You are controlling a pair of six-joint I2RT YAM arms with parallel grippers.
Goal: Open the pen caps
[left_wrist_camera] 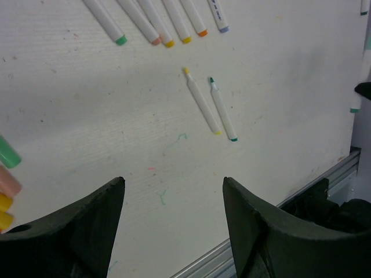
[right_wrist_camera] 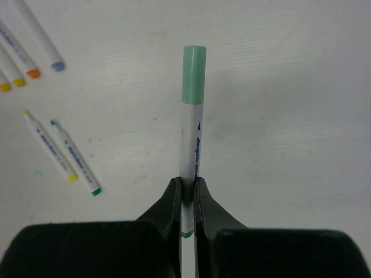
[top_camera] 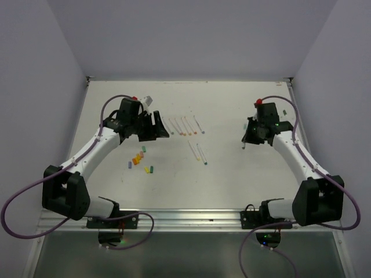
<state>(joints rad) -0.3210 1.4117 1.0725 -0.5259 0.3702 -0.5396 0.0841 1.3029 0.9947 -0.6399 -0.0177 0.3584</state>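
My right gripper (right_wrist_camera: 187, 188) is shut on a white pen (right_wrist_camera: 192, 139) with a pale green cap (right_wrist_camera: 194, 66) still on its far end, held above the table at the right (top_camera: 250, 138). My left gripper (left_wrist_camera: 174, 185) is open and empty, above the table at the left (top_camera: 157, 128). Two uncapped pens (left_wrist_camera: 203, 104) lie side by side between the arms (top_camera: 198, 152). A row of several uncapped pens (left_wrist_camera: 165, 23) lies farther back (top_camera: 184, 125). Several loose caps (top_camera: 139, 158) in green, pink, yellow and purple lie near the left arm; some show in the left wrist view (left_wrist_camera: 7, 155).
White walls close the table on three sides. A metal rail (top_camera: 185, 217) runs along the near edge, with both arm bases on it; it shows in the left wrist view (left_wrist_camera: 232, 260). Purple cables loop from each arm.
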